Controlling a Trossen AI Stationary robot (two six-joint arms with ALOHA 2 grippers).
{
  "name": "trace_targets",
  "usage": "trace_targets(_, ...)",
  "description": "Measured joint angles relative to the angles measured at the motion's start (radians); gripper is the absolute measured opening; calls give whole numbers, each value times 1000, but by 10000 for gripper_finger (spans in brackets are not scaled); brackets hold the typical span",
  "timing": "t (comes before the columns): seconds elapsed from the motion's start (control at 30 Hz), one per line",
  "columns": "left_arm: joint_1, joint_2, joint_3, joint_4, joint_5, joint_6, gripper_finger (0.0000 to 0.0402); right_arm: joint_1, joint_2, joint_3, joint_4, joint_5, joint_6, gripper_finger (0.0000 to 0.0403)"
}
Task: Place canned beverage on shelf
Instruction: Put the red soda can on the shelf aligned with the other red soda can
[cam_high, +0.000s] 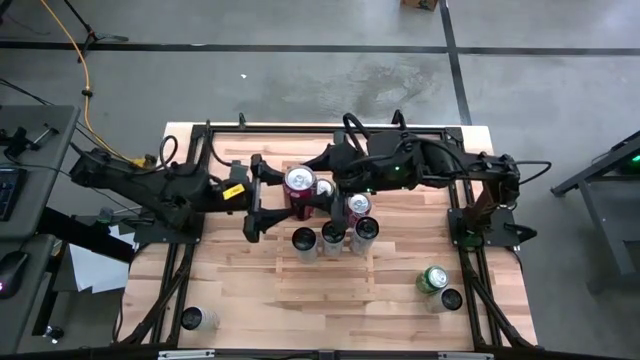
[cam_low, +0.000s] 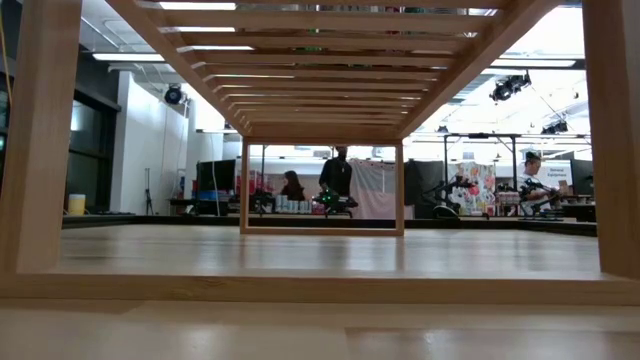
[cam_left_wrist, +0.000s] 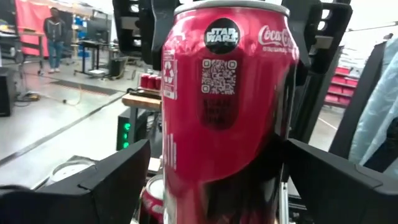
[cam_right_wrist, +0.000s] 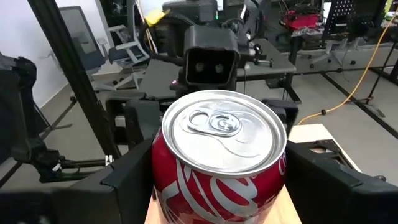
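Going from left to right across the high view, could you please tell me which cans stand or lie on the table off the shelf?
Silver-topped can near the front-left corner → green can standing upright → dark-topped can beside it.

- You're looking at a glossy red metal can (cam_left_wrist: 227, 106) between the matt black plastic fingers (cam_left_wrist: 106, 180).
- Its brushed silver lid (cam_right_wrist: 224, 132) is gleaming.
- Pale smooth wooden shelf (cam_low: 320, 288) slats are shining faintly.
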Motion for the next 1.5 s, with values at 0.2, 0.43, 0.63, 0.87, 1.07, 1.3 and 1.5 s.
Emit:
trace_targets(0.2, 23, 23, 2, -3, 44, -52, 358, 0, 7, 0, 8, -8, -3, 285)
trace_targets(0.43, 29, 37, 2, 0, 63, -60, 341, 0, 9, 0, 10, -11, -3, 285)
trace_targets(0.63, 29, 33, 2, -2, 65, -49, 284, 0, 9, 0, 9, -12, -2, 285)
trace_targets(0.87, 29, 29, 0, -43, 23, -4, 284, 0, 3, 0, 2, -11, 4, 354)
trace_targets(1.07, 18, -20, -12, -117, -51, 27, 284, 3, -38, 1, -54, 24, 18, 391)
trace_targets(1.3, -56, -118, -163, -57, -149, -23, 284, 47, -104, 1, -202, 131, 55, 395)
trace_targets(1.5, -115, -160, -391, 234, -210, -86, 284, 99, -123, 2, -287, 224, 82, 396)
